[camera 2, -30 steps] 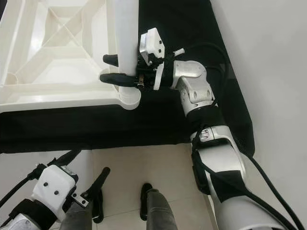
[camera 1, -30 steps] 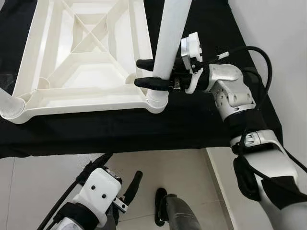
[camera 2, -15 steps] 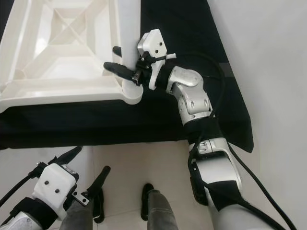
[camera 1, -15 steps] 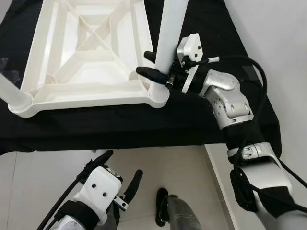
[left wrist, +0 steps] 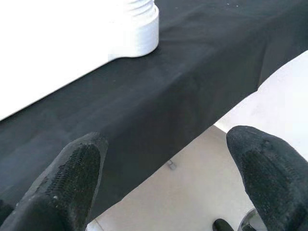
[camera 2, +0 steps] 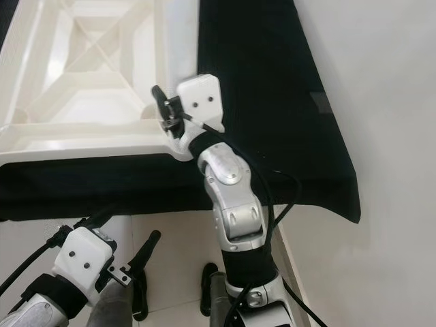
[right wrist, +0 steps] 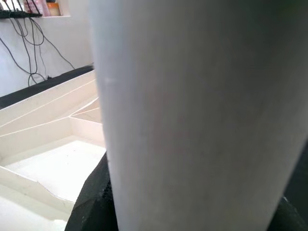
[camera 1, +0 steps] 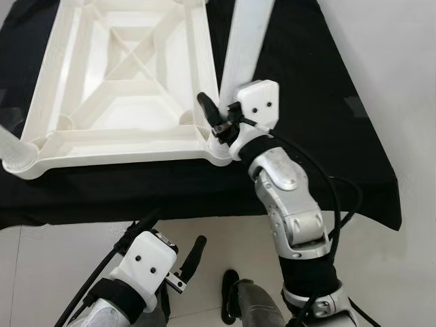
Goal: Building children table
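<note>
A white children's tabletop lies upside down on a black-covered table. A white round leg stands upright in its near right corner socket. My right gripper is shut on this leg just above the socket; in the right wrist view the leg sits between the black fingers. Another white leg stands at the near left corner. My left gripper hangs open below the table's front edge, facing the black cloth and a white corner socket.
The table's front edge runs across just ahead of me, with pale floor tiles below it. A white wall stands close on the right. A person's black shoe is on the floor under the edge.
My right arm has swung round from the right side to the near side of the leg, still gripping it low down. The leg stays in its corner socket. The left arm still hangs.
</note>
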`<state>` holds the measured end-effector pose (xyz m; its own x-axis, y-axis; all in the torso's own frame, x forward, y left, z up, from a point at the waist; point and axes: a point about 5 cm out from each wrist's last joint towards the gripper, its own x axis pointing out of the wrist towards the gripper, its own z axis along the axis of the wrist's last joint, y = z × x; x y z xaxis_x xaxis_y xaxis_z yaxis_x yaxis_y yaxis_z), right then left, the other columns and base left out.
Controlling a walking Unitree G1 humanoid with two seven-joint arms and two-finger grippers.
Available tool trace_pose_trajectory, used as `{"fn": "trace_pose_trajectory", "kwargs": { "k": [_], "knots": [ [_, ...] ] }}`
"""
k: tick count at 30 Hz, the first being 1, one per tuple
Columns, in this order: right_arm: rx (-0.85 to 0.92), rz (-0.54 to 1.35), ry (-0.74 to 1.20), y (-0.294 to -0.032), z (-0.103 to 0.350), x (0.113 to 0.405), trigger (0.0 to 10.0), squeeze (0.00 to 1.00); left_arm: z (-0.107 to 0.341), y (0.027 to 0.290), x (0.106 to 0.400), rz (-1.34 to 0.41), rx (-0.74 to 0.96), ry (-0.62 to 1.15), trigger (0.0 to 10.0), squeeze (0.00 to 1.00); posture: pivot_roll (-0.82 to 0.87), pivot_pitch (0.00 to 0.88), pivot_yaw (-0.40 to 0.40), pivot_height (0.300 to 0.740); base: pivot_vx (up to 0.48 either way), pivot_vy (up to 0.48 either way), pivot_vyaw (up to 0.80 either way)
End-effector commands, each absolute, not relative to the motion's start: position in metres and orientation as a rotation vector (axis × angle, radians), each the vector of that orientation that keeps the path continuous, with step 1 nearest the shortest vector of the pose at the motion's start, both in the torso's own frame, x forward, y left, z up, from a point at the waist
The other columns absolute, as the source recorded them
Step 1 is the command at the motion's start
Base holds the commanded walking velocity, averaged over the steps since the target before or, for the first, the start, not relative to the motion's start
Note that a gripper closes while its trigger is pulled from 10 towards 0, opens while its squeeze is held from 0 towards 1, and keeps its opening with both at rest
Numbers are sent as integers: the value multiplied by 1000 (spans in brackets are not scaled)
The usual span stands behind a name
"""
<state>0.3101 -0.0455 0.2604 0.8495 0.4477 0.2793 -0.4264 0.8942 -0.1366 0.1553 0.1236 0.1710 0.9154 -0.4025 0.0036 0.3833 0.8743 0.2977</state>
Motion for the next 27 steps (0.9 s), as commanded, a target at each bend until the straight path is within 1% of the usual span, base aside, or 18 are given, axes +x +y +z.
{"fn": "trace_pose_trajectory", "kwargs": {
  "k": [1, 7, 9, 13, 16, 17, 18, 19, 24, 25, 26, 27],
  "knots": [
    [-81, 415, -3, -47, 206, 322, 10000, 0, 166, 124, 155, -409, 299, -46, 10000, 0, 182, 335, -100, 740, 0, 0, 0],
    [-78, 421, 4, -44, 209, 316, 10000, 0, 165, 121, 160, -414, 296, -59, 10000, 0, 181, 320, -98, 740, 0, 0, 0],
    [-65, 427, -17, -43, 214, 313, 10000, 0, 166, 123, 161, -412, 300, -63, 10000, 0, 182, 319, -98, 740, 0, 0, 0],
    [-13, 544, -133, -42, 236, 312, 10000, 0, 167, 125, 162, -405, 307, -68, 10000, 0, 185, 313, -97, 740, 0, 0, 0],
    [-14, 556, -145, -43, 239, 312, 10000, 0, 167, 125, 162, -405, 307, -69, 10000, 0, 185, 313, -97, 740, 0, 0, 0],
    [-19, 563, -158, -45, 241, 314, 10000, 937, 167, 124, 163, -407, 306, -71, 10000, 0, 181, 309, -99, 740, 0, 0, 0],
    [-19, 563, -158, -45, 241, 314, 10000, 937, 167, 124, 163, -407, 306, -71, 10000, 0, 181, 309, -99, 740, 0, 0, 0],
    [-27, 577, -172, -47, 245, 316, 10000, 1000, 166, 123, 164, -408, 305, -74, 10000, 0, 182, 307, -101, 740, 0, 0, 0],
    [-17, 619, -195, -49, 251, 317, 10000, 1000, 166, 122, 164, -407, 304, -76, 10000, 0, 186, 307, -103, 740, 0, 0, 0],
    [-3, 657, -211, -49, 255, 316, 10000, 0, 166, 122, 164, -406, 304, -76, 10000, 0, 187, 308, -105, 740, 0, 0, 0],
    [-3, 657, -211, -49, 255, 316, 10000, 0, 166, 122, 164, -406, 304, -76, 10000, 0, 187, 308, -105, 740, 0, 0, 0],
    [1, 744, -251, -50, 263, 316, 10000, 0, 166, 122, 163, -406, 303, -75, 10000, 0, 188, 307, -107, 740, 0, 0, 0]
  ]
}}
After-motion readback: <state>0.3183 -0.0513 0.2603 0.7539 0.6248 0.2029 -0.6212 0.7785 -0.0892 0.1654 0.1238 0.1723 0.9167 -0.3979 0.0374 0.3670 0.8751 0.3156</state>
